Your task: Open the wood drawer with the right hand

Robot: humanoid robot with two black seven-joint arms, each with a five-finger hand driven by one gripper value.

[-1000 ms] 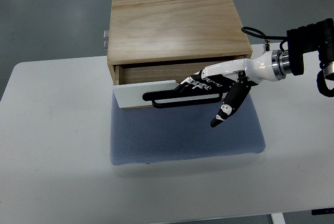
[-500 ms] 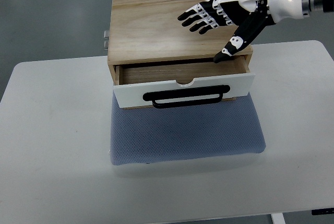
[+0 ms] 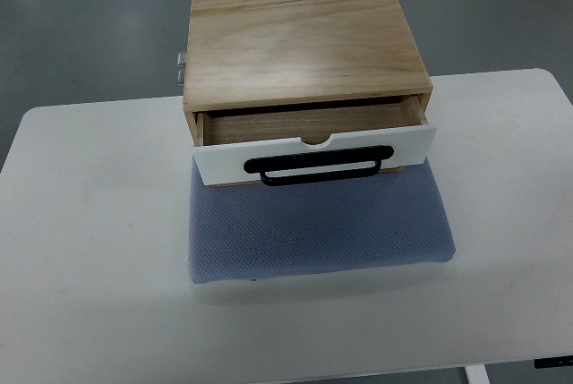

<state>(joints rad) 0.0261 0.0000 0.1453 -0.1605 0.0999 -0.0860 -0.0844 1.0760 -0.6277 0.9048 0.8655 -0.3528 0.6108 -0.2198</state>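
A light-coloured wooden box with a plain plank top [image 3: 304,44] is seen standing on a blue-grey padded mat [image 3: 318,232], which is spread on a white worktop [image 3: 89,250]. The box's single drawer, fronted by a white panel [image 3: 315,157] with a black bar handle [image 3: 320,167], is found pulled part of the way out: a strip of its bare wooden inside [image 3: 309,123] is exposed between the panel and the box's front edge, and nothing can be made out lying in that strip. The drawer front is seen overhanging the rear part of the mat, slightly skewed, with its left end lower in the view than its right.

Only part of a robot hand is shown at the top right edge of the top view, so neither its opening nor any hold can be told; the handle is touched by nothing. The task is judged essentially done, since the drawer stands open. If a fuller opening is wanted, only a further pull on the handle would be left.
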